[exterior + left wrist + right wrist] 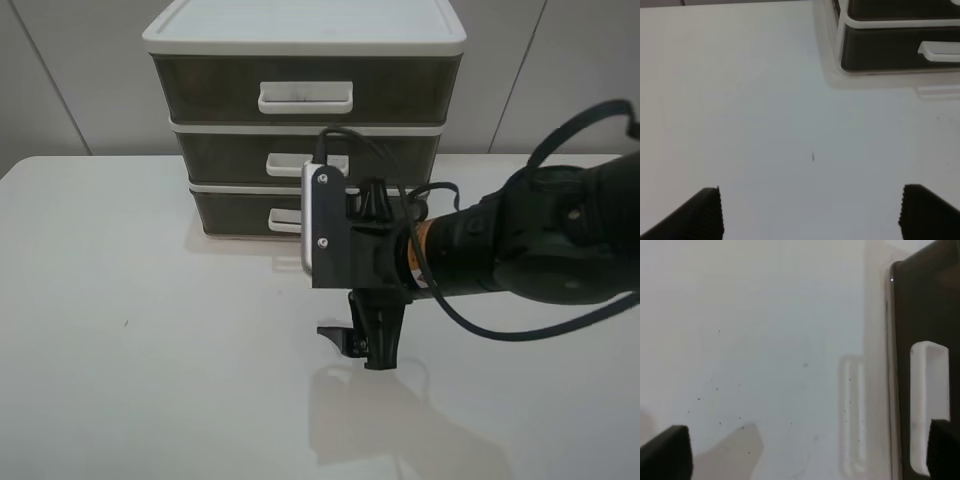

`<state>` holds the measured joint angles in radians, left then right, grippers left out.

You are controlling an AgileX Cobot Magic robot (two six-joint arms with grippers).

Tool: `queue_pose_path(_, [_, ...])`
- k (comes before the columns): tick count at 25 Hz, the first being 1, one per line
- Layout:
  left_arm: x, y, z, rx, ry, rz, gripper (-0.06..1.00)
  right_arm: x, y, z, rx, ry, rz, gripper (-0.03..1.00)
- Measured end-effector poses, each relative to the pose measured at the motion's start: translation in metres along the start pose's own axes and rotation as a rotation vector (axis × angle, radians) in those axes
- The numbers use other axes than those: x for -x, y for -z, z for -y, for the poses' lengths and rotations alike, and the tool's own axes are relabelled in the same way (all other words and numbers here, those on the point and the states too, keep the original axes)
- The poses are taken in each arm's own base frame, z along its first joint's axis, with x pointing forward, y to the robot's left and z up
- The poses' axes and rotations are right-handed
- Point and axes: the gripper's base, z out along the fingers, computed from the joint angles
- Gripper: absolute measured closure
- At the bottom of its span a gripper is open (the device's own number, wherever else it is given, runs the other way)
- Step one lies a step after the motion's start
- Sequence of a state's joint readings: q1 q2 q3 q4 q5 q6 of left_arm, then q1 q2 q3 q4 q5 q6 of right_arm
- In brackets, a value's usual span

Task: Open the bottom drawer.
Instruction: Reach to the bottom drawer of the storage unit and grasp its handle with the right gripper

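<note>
The bottom drawer [238, 211] is the lowest smoky-brown tier of the three-drawer unit [300, 30] at the back of the white table, and it looks shut. Its white loop handle [284, 221] is partly hidden behind my right arm. My right gripper [358, 348] points down at the table in front of the unit, open and empty. In the right wrist view the gripper [810, 440] is open, with the drawer front [925, 315] and handle [927, 410] near one finger. My left gripper [811, 200] is open and empty over bare table, far from the drawer [880, 47].
The two upper drawers [300, 90] have white handles and are shut. The white table [120, 350] spreads out in front of the unit. My right arm's dark body [540, 240] and cables reach in from the right. A wall stands behind the unit.
</note>
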<state>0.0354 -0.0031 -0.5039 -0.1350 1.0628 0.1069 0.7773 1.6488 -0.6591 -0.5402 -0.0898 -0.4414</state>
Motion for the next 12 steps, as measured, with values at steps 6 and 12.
queue_pose_path(6, [0.000, 0.000, 0.000, 0.000, 0.000, 0.000, 0.23, -0.011, -0.025, -0.001, -0.040, -0.061, 0.019, 0.15])
queue_pose_path(12, [0.000, 0.000, 0.000, 0.000, 0.000, 0.000, 0.23, -0.022, -0.046, 0.001, -0.173, -0.039, -0.010, 0.15])
